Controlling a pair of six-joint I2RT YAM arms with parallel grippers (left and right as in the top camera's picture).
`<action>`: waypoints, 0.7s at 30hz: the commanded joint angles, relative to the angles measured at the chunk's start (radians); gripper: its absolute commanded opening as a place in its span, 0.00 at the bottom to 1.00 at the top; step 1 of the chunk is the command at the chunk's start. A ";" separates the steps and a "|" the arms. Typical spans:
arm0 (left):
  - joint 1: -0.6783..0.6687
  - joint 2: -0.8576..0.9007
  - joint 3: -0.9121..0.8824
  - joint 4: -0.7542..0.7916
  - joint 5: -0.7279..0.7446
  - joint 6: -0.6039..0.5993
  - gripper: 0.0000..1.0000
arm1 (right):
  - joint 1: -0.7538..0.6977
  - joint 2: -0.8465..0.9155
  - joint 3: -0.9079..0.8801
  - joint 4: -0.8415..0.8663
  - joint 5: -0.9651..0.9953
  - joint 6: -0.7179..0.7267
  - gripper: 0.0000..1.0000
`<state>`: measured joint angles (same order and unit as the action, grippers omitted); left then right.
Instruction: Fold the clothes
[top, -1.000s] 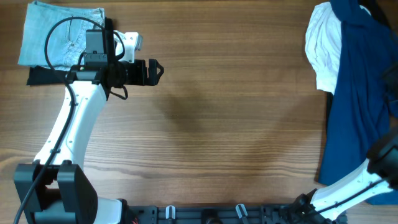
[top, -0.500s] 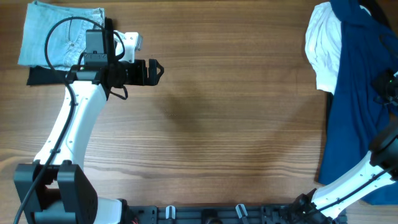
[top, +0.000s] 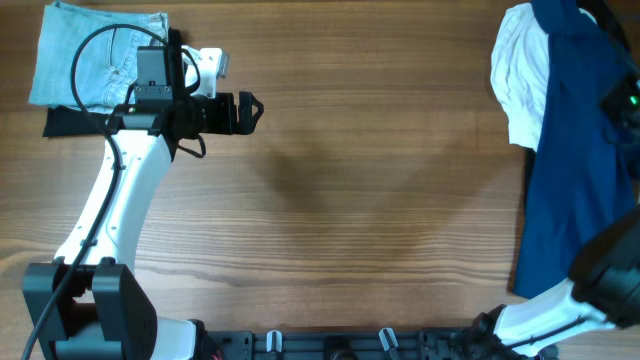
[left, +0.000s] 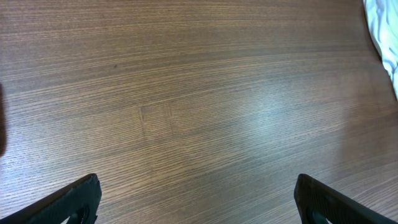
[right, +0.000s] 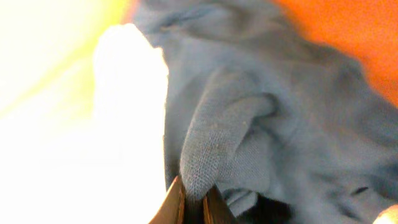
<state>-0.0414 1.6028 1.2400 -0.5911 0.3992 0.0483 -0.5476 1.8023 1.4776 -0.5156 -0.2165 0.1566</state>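
Right tool has just closed, pinching a raised fold of the blue shirt between its tips, after the arm swept up along the garment within the last second. The shirt lies in a long crumpled heap at the right edge of the tabletop, its top overlapping the white shirt. Left tool has not moved: it hangs with jaws spread wide over bare wood, near the jeans. With a grip made, the likely next step is dragging the shirt toward the middle to spread it. No folding has begun.
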 joint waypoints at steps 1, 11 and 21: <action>-0.001 0.000 0.019 0.000 0.020 0.010 1.00 | 0.234 -0.100 0.017 -0.068 -0.126 0.030 0.04; 0.153 0.000 0.019 -0.064 0.019 -0.037 1.00 | 0.956 -0.026 0.016 -0.045 -0.072 0.061 0.24; 0.146 0.000 0.019 -0.075 0.012 -0.017 1.00 | 0.875 -0.141 0.017 -0.163 -0.143 -0.049 0.89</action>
<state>0.1303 1.6028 1.2411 -0.6662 0.4061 0.0208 0.4610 1.7504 1.4818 -0.6403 -0.3794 0.0891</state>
